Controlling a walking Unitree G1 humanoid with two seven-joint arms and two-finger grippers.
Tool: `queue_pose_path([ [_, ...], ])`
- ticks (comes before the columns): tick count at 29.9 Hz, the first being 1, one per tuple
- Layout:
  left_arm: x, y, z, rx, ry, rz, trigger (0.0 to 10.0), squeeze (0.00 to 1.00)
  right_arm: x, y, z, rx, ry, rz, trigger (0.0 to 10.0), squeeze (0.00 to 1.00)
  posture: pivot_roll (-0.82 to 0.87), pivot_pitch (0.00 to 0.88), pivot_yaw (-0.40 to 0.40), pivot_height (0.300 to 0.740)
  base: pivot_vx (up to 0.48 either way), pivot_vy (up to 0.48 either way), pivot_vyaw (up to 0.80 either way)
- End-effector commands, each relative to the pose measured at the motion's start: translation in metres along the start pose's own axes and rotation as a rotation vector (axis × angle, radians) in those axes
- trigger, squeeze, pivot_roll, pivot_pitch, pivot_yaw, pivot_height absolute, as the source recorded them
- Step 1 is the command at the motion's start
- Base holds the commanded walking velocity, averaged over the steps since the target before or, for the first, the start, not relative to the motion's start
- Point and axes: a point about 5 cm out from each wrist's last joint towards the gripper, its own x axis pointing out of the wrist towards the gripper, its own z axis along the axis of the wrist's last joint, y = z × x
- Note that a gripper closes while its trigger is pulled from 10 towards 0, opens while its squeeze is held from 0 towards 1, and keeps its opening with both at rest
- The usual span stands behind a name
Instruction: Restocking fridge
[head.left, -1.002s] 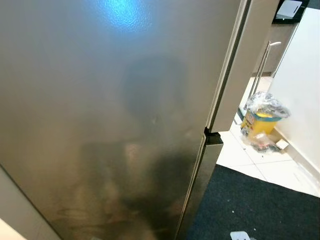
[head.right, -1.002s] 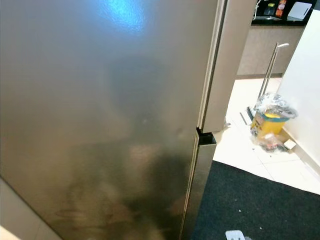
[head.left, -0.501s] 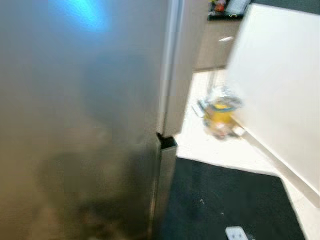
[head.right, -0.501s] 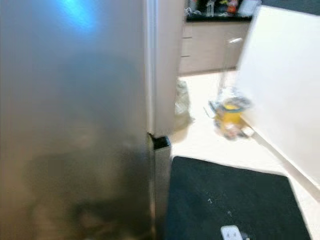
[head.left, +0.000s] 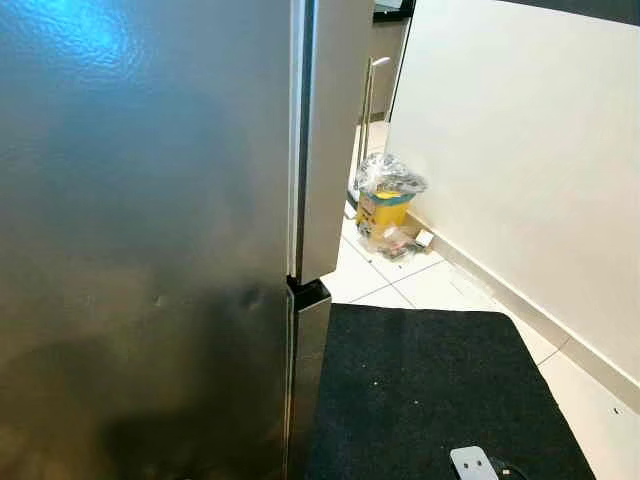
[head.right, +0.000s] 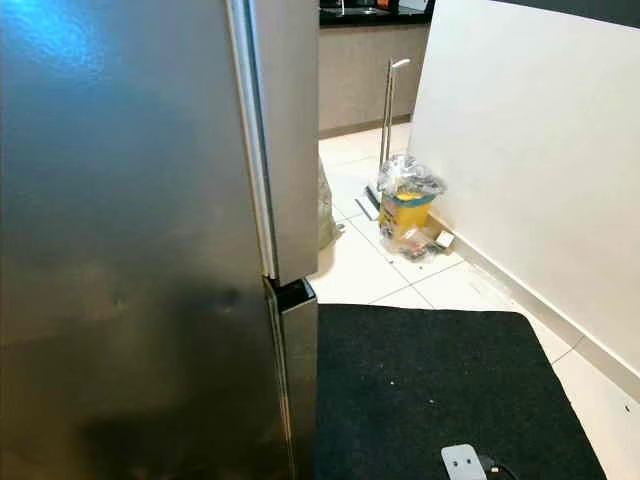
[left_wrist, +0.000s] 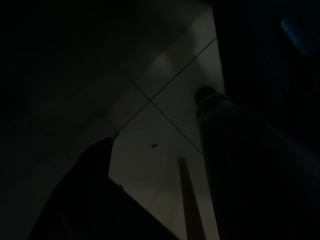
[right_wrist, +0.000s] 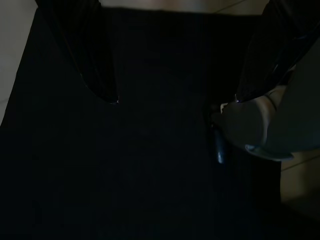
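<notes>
Left eye view: nearest, at 5 o'clock on the bottom edge, a small grey plate (head.left: 473, 463) on my right arm shows above the black mat (head.left: 430, 390). The mat spreads over pale floor tiles (head.left: 430, 285) from the foot of the fridge (head.left: 140, 250), which stands shut and takes up everything from 7 to 12 o'clock, its steel door dull with a blue glare at 11 o'clock. A notch (head.left: 308, 292) breaks the door's right edge where upper and lower doors meet. Beyond the mat, at 1 o'clock, a yellow bin (head.left: 383, 208) lined with a crinkled clear bag sits on the tiles just beside the white wall (head.left: 520, 150), with bits of litter at its base. Behind it a thin metal stand (head.right: 387, 100) rises upright, and farthest off a cabinet front (head.right: 360, 70) runs under a dark counter.

The right wrist view is dim: the right gripper (right_wrist: 175, 95) hangs over the mat with its two fingers (right_wrist: 90, 60) spread wide and nothing between them. The left wrist view is very dark; the left gripper (left_wrist: 150, 200) hangs over tiles, one finger (left_wrist: 85, 195) a mere silhouette, and I cannot tell how wide it stands.
</notes>
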Motion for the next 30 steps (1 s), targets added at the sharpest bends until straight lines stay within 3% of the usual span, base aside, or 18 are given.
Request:
queue_pose_path([
  [1,0.0,0.003,0.001,0.016,0.004,0.008,10.0,0.0,0.001,-0.001,0.015,-0.009,-0.072,0.014,10.0,0.0,-0.05,0.0,-0.002,0.74,0.0,0.0,0.0],
  [8,0.0,0.003,0.001,0.031,0.005,0.007,10.0,0.0,0.003,0.009,0.047,-0.037,-0.181,0.067,10.0,0.0,-0.04,0.0,-0.003,0.74,0.0,0.0,0.0],
  [11,0.0,0.003,0.0,0.033,0.005,0.007,10.0,0.0,0.002,0.022,0.078,-0.067,-0.293,0.191,10.0,0.0,-0.04,0.0,-0.004,0.74,0.0,0.0,0.0],
  [15,0.0,0.003,0.0,0.034,0.006,0.006,10.0,0.0,-0.002,0.035,0.101,-0.103,-0.377,0.339,10.0,0.0,-0.04,0.0,-0.004,0.74,0.0,0.0,0.0],
  [18,0.0,0.003,0.0,0.039,0.006,0.005,10.0,0.0,-0.004,0.039,0.109,-0.127,-0.401,0.389,10.0,0.0,-0.04,0.0,-0.004,0.74,0.0,0.0,0.0],
  [23,0.0,0.003,0.001,0.05,0.007,0.004,10.0,0.0,-0.018,0.04,0.153,-0.249,-0.527,0.547,10.0,0.0,-0.05,0.0,-0.004,0.74,0.0,0.0,0.0],
  [30,0.0,0.004,0.001,0.046,0.006,0.008,10.0,0.0,-0.03,0.056,0.176,-0.325,-0.594,0.705,10.0,0.0,-0.05,0.0,-0.006,0.74,0.0,0.0,0.0],
])
